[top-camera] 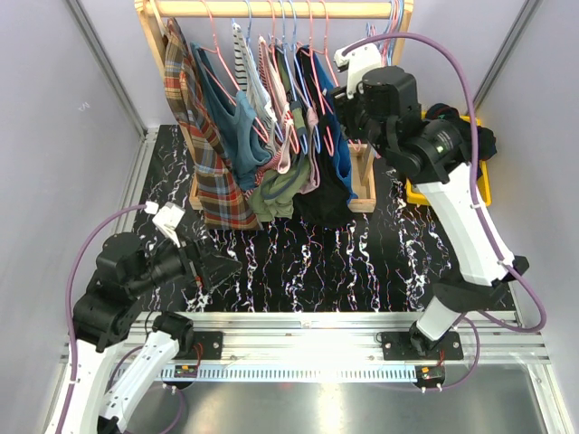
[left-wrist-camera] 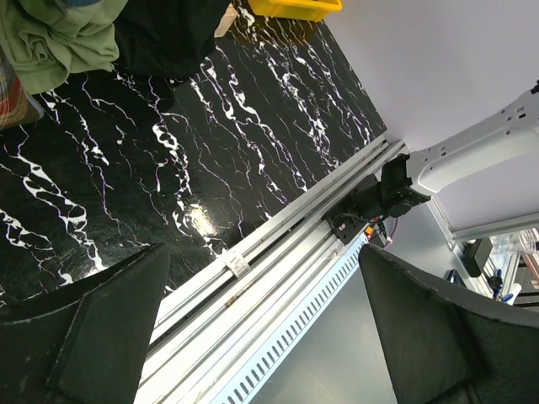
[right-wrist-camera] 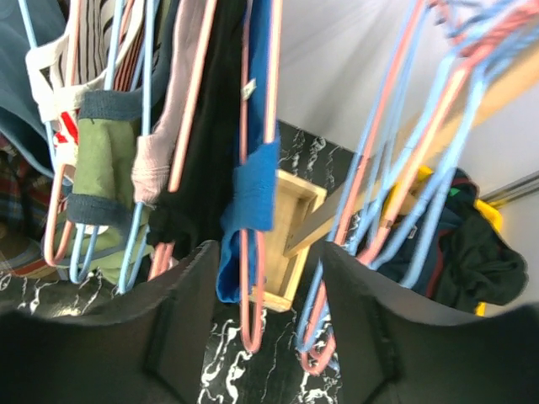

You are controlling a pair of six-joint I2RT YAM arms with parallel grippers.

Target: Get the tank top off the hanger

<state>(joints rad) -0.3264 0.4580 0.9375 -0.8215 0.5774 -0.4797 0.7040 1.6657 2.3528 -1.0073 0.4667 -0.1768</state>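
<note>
A wooden rack [top-camera: 271, 9] holds several garments on pink and blue wire hangers. The rightmost garment is a blue tank top [top-camera: 342, 154] on a pink hanger [right-wrist-camera: 257, 210]; its strap also shows in the right wrist view [right-wrist-camera: 253, 189]. My right gripper [top-camera: 336, 104] is open, raised at the rack's right end, with the pink hanger's end beyond its fingertips [right-wrist-camera: 181, 328], not clamped. My left gripper [top-camera: 201, 271] is open and empty, raised well above the black marble table [top-camera: 344, 262] at the front left.
Several empty pink and blue hangers [right-wrist-camera: 404, 194] hang right of the tank top. A yellow bin [top-camera: 452, 185] with dark clothes stands at the right behind the right arm. The rack's wooden base [top-camera: 365, 185] sits on the table. Grey walls enclose both sides.
</note>
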